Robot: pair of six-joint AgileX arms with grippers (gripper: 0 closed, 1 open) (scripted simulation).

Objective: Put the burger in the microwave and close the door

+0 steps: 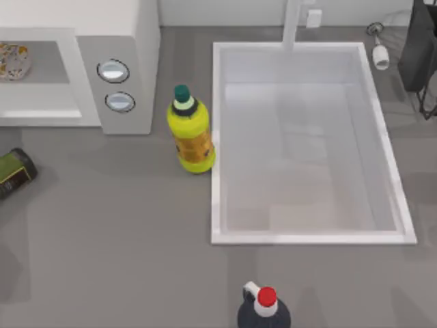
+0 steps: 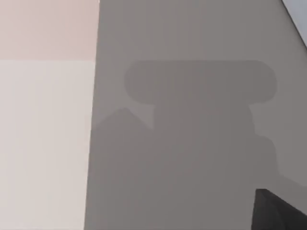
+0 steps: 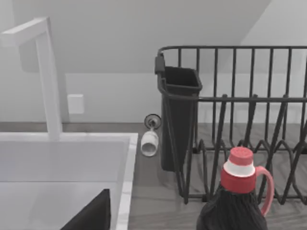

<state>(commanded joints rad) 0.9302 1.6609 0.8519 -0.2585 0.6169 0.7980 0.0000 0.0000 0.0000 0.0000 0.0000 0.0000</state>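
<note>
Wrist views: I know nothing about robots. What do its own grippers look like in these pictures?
A corner of the left gripper shows in the left wrist view: matte black, angular and straight-edged. The part of the right gripper in the right wrist view looks much the same, a plain black wedge with a sharp tip. No cables, markings or other colours can be seen on either.

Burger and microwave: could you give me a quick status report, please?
Burger inside the microwave. Door not seen closed across the opening. Yellow bottle beside the microwave, not blocking.
</note>
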